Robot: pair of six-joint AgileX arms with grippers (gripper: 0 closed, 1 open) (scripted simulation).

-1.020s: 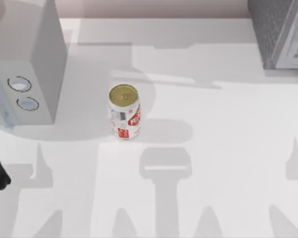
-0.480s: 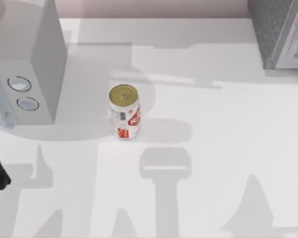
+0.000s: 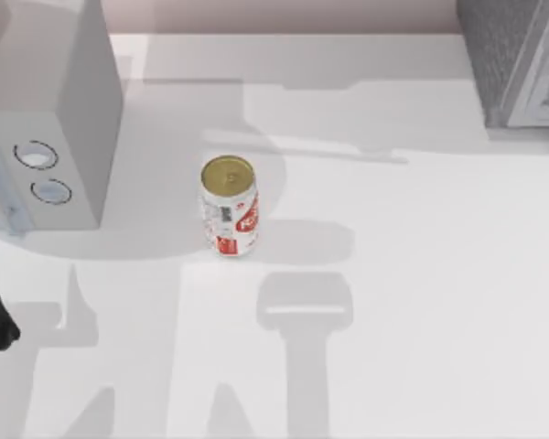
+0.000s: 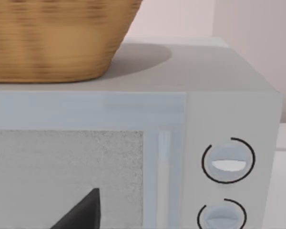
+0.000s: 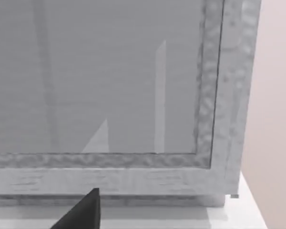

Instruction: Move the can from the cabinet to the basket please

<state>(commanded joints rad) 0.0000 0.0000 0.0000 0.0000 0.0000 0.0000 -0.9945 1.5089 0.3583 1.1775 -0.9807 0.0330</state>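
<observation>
Over the last second the only change seen from above is in the shadows at the worktop's (image 3: 421, 274) lower right: an arm-shaped shadow there has swung and then gone, so the right arm is judged to have been moved, while the can (image 3: 229, 217) has been left untouched, upright near the middle of the worktop beside the microwave (image 3: 64, 137). The basket (image 4: 57, 40) rests on the microwave. No jaws are seen near the can; their state cannot be told.
</observation>
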